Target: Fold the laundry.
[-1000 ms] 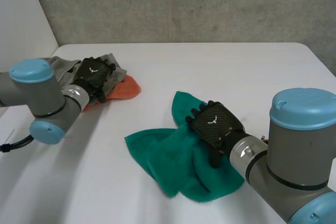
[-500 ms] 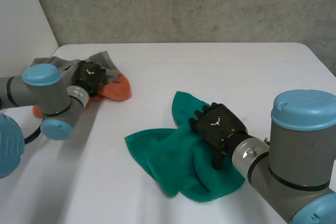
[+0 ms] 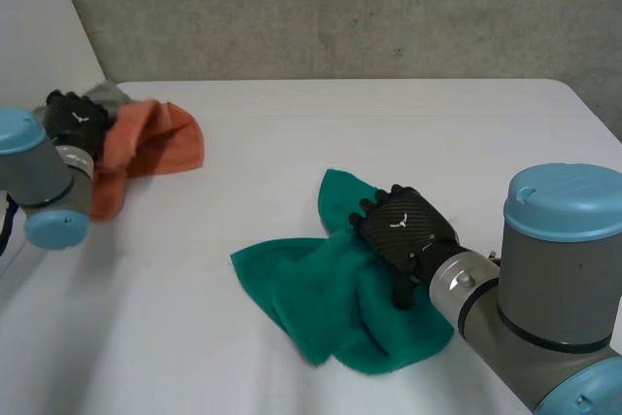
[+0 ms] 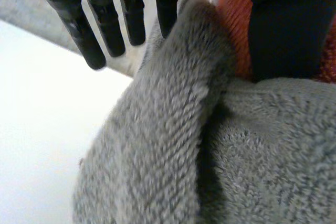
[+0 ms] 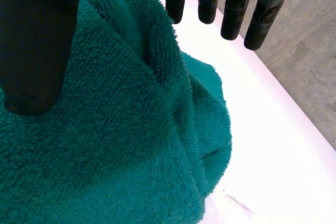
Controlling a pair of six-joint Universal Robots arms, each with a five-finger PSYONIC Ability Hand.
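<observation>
The fingers (image 4: pixel 86 30) of the left hand (image 3: pixel 73 121) are straight. A fold of the grey towel (image 4: pixel 157 145) stands up between them and the thumb. The thumb is near that fold, but this hand is open and is not pinching the grey towel. The orange towel (image 3: pixel 155 138) touches the grey one and peeks out beside the thumb. In the head view the left hand is at the far left side of the white desk (image 3: pixel 389 123), near the back corner. The orange towel lies against the hand and spreads out to the right of it. A small bit of grey towel shows behind the hand.

The fingers (image 5: pixel 233 17) of the right hand (image 3: pixel 403 230) are straight too. A bump of the green towel (image 3: pixel 311 298) comes up between them and the thumb. The thumb sits on the towel, but this hand is open and is not pinching the green towel. The fingertips stick out past the towel, over the bare desk. The green towel is a crumpled heap on the near right part of the desk. The right hand is on the right side of the heap. One part of the towel pokes toward the back of the desk, and a flatter part spreads to the left. The green towel is well apart from the other two towels.
</observation>
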